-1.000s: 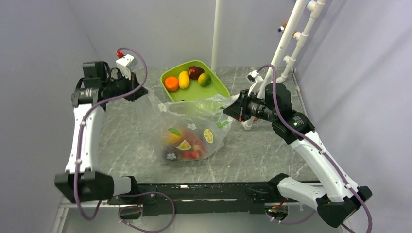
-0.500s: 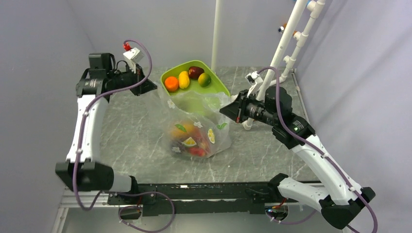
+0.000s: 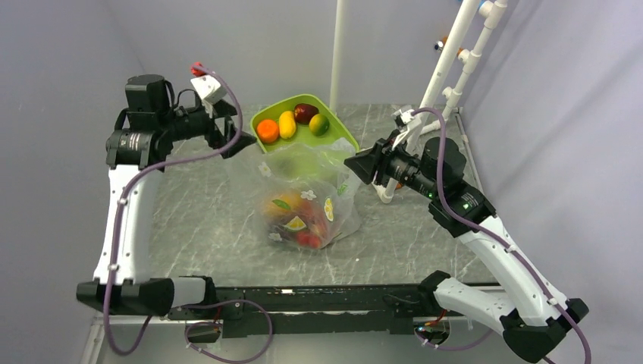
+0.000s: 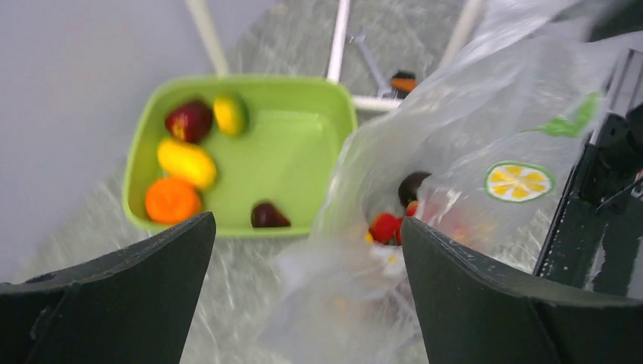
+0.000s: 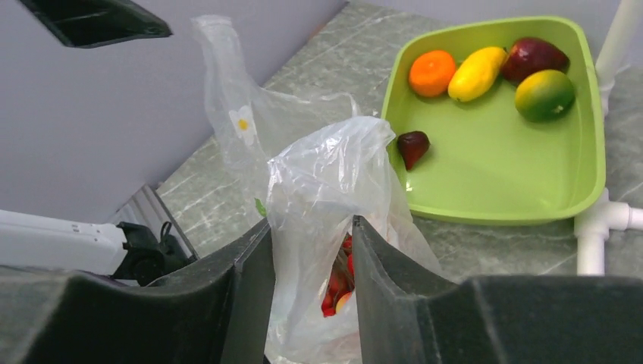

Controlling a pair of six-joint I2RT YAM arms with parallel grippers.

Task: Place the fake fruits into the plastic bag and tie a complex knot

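Presently: left gripper (image 4: 307, 224), jaws wide, empty; right gripper (image 5: 311, 224), jaws part-open, flanking plastic bag (image 5: 326, 174) mid-frame; grip undeterminable.

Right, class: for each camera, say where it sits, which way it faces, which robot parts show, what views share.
Top external: above, behind the robot, facing down; left arm, right arm flank the plastic bag.
Left wrist: on left arm, facing green tray and bag past wide-open jaws.
Right wrist: on the right arm, faces the tray; bag between its jaws.
Shared: tray and bag.
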